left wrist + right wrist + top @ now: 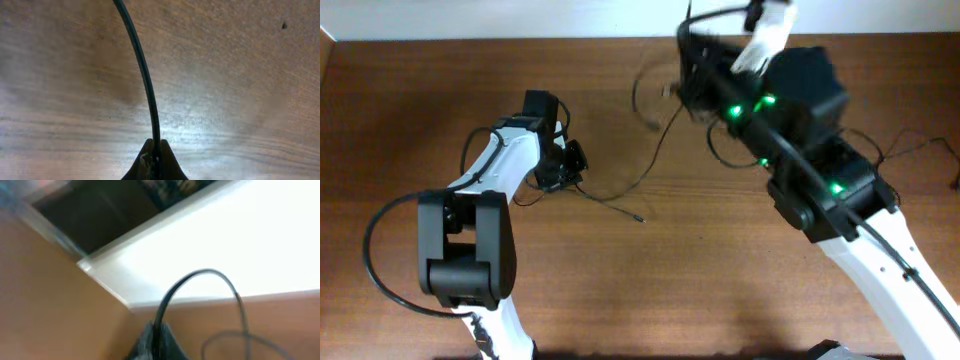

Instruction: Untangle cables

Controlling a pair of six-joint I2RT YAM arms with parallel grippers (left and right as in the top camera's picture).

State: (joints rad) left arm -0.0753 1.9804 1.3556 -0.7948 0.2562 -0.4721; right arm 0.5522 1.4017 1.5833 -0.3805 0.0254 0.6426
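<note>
Thin black cables [650, 160] sprawl across the wooden table between the two arms, with one loose end [638, 217] near the middle. My left gripper [568, 170] is low at the table and shut on a cable [148, 90] that runs straight up from its closed tips [156, 156]. My right gripper [692, 80] is raised at the back of the table and shut on another cable [172, 292], which arcs over and loops down to the right. Its tips [157, 335] are blurred.
More thin cords [910, 145] lie at the right edge. The white wall edge [210, 245] runs along the back of the table. The arms' own thick black cables [380, 250] hang beside them.
</note>
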